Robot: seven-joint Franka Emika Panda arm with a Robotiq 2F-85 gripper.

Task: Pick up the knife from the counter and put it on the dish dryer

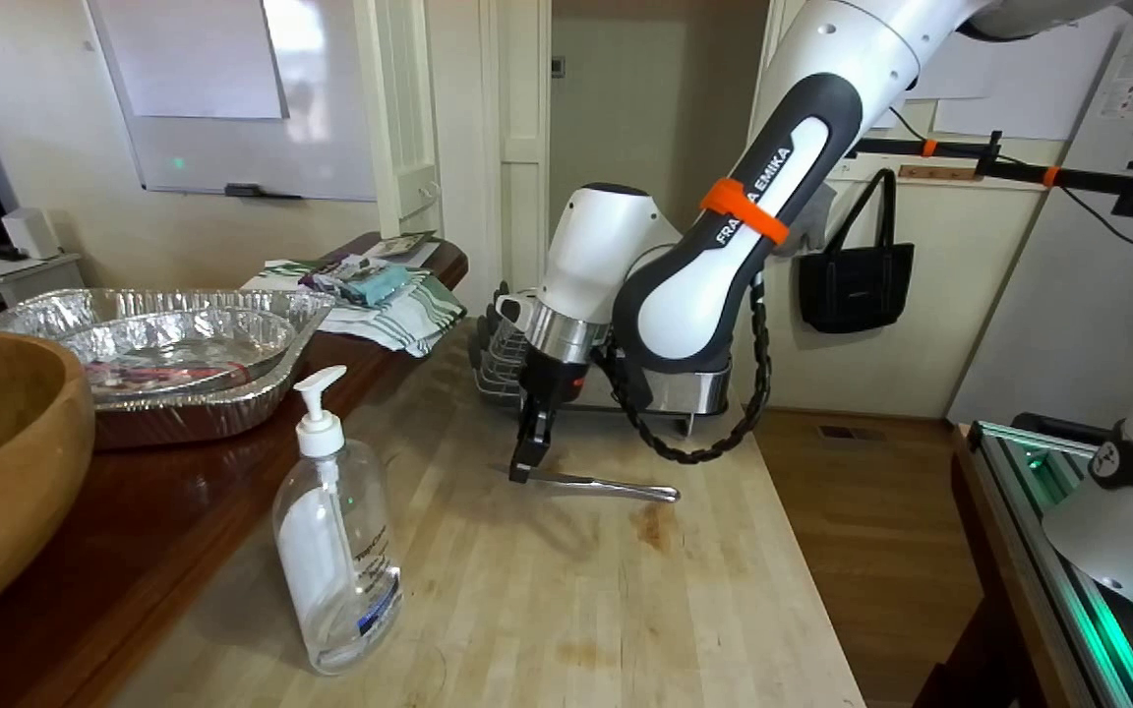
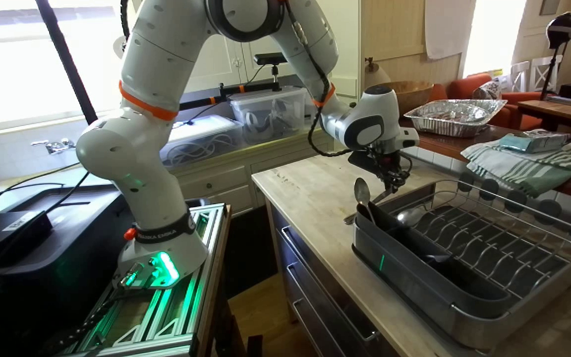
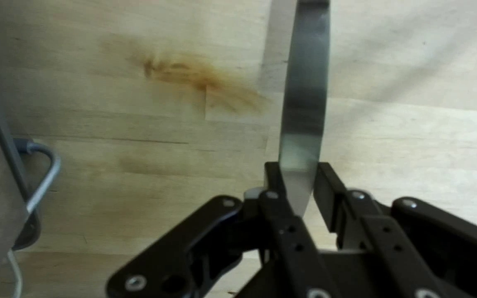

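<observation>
One worktop (image 1: pixel 626 610), long and pale, carried the layout. Over it reached the robot arm (image 1: pixel 778 177), the only arm in view and so the one nearest by default. Next in size, the dish rack (image 1: pixel 694 391) stood toward the worktop's far end in an exterior view. The pincer (image 3: pixel 298 176) pinched the knife (image 3: pixel 304 82) edge to edge near one end, seemingly the blade tip. Smallest of the set, the knife lay directly between the jaws; its long axis ran straight out toward the top of the wrist view and roughly parallel to the nearest side of the dish rack, which lay off the knife's flank, to the left in the wrist view. The handle projected well beyond the pincer; whether it touched the worktop could not be told. The next move probably called for height, then a carry sideways to the knife's length, the projecting handle being likeliest to catch the rim.
</observation>
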